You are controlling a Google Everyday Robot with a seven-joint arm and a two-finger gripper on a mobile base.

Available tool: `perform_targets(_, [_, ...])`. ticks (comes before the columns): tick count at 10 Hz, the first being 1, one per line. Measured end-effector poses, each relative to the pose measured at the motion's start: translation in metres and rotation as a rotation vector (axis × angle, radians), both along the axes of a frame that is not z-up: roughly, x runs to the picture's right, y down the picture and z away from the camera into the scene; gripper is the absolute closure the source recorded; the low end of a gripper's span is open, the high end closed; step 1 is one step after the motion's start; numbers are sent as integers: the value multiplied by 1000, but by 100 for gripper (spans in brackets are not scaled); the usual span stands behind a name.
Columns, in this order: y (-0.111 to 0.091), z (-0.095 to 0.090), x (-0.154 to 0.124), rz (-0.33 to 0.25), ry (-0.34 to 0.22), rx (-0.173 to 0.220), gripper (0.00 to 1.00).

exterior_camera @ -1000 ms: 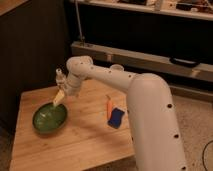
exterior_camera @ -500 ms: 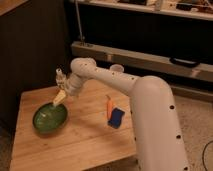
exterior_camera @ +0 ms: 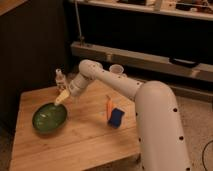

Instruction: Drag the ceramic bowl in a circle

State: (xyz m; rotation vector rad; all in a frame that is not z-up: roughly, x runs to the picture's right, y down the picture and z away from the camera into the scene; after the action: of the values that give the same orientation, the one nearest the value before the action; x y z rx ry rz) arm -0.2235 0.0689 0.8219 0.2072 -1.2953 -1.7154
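Dim room: wooden table, dark wall, metal shelving, speckled floor

Ceramic bowl: glossy dark green, darker rim; gripper, at the bowl's upper-right rim: pale yellow; arm, right of the bowl: white, small dark dots; table beneath: light wood grain; object right of the bowl: blue and orange.

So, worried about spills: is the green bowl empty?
Empty: the ceramic bowl shows only its glossy green inside. The pincer is at its far right rim.
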Motion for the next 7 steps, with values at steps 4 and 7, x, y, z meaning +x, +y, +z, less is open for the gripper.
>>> perform_targets(4, [3,2,-8,-14,0,-16,20])
perform_targets(7, [7,-2,-23,-58,12,-21,20])
